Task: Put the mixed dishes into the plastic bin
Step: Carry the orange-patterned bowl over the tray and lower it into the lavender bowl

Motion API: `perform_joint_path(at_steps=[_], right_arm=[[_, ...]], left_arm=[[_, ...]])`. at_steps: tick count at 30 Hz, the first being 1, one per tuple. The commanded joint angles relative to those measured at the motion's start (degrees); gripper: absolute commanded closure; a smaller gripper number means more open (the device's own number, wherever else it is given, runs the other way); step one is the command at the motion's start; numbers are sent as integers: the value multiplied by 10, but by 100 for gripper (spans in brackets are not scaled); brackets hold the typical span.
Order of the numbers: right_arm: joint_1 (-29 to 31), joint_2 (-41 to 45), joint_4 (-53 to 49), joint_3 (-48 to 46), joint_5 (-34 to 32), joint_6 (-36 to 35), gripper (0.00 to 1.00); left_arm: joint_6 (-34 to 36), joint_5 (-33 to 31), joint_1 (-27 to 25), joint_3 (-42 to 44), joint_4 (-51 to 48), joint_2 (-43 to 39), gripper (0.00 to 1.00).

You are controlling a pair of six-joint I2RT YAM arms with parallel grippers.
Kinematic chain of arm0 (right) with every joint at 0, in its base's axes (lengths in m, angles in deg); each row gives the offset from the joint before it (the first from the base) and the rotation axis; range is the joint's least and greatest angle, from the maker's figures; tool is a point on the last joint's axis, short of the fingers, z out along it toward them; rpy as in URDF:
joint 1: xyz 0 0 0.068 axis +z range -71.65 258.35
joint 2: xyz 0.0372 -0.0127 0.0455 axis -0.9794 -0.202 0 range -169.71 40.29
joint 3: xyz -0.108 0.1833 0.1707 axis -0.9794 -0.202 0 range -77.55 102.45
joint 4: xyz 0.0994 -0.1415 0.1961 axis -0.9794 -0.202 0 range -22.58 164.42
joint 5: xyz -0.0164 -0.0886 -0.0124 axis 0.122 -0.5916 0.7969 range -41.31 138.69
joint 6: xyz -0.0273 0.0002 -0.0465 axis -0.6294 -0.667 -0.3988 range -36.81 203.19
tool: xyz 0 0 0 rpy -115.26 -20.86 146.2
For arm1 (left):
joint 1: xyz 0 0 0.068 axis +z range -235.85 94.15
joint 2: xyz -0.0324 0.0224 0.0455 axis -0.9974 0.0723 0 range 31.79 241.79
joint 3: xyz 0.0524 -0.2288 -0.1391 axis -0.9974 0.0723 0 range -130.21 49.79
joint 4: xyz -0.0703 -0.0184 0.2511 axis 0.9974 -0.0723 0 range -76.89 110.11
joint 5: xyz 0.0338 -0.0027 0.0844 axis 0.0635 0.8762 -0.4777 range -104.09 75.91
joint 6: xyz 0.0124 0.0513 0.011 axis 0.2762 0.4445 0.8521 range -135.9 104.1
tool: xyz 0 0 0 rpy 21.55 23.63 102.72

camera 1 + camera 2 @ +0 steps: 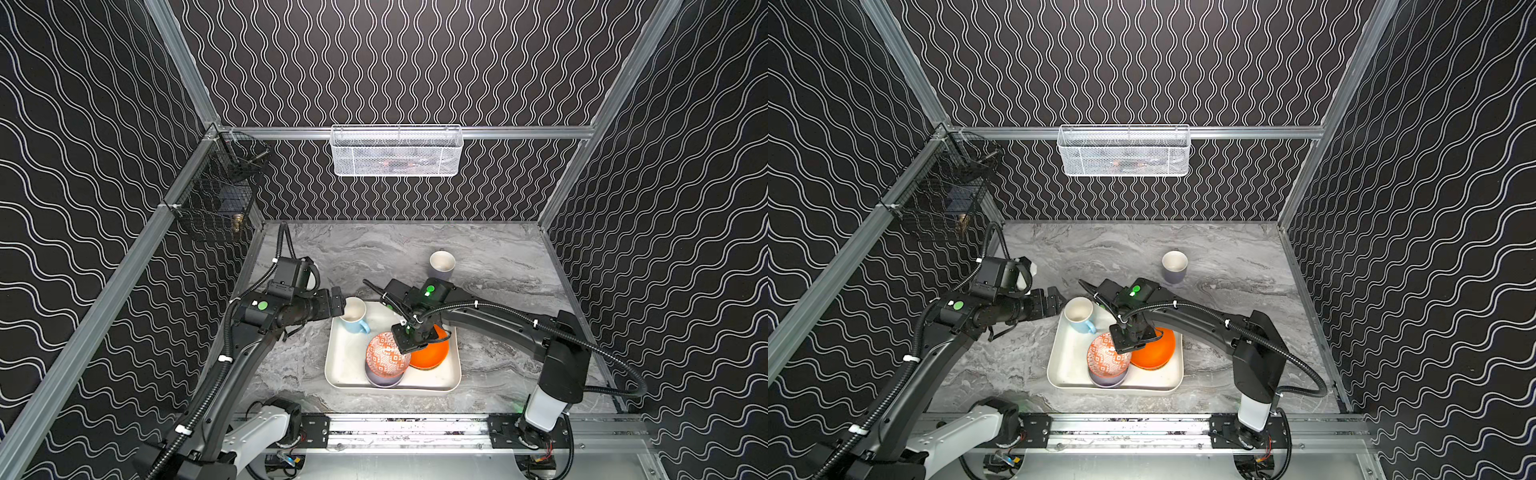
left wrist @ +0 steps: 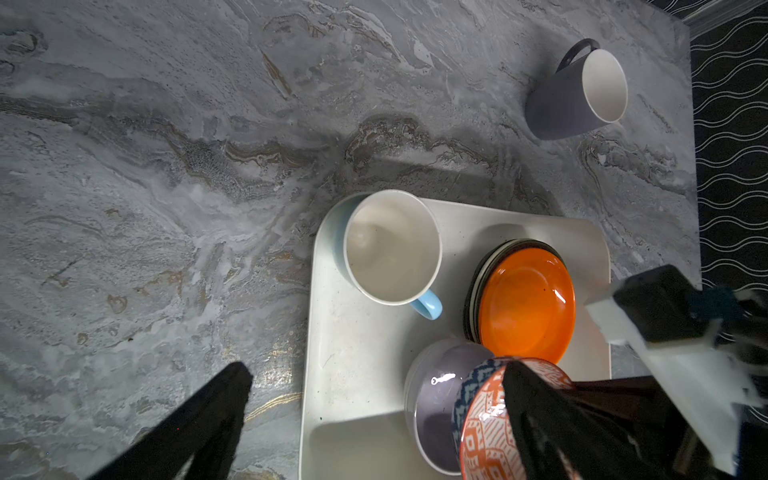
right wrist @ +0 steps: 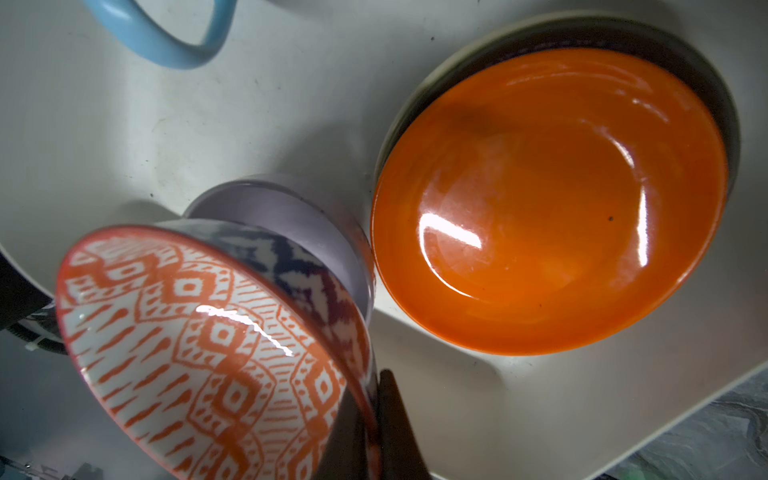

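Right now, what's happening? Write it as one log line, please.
right end effector: shut on patterned bowl | patterned bowl: held tilted over lavender bowl in bin | left end effector: open | grey mug: outside bin

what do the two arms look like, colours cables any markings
Both are mostly matte black, each with a white lower segment near the base. The left arm and right arm each carry a black corrugated cable hose fastened with white ties, plus a round green light near the wrist. The fingers are black and tapered.
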Motion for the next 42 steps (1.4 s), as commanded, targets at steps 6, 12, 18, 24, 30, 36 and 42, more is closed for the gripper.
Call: perform_joint_path(at_steps=[6, 12, 18, 24, 30, 36, 42], right_arm=[[2, -14, 49, -23, 1, -7, 97], [4, -32, 55, -30, -4, -21, 97], [3, -27, 50, -55, -15, -25, 96], [3, -19, 51, -78, -22, -18, 96], [3, -6, 36, -83, -47, -12, 96], [2, -12, 17, -64, -62, -16, 96], [3, -9, 20, -63, -53, -33, 95]], left_arm=[[-18, -15, -1, -4, -22, -19, 1], [-19, -21, -1, -8, -31, -24, 2], [-18, -23, -1, -5, -27, -21, 2], [-17, -21, -1, -4, -22, -17, 2], [-14, -27, -1, -10, -24, -13, 2], [-12, -29, -1, -10, -23, -12, 2], [-10, -32, -2, -11, -25, -14, 2]])
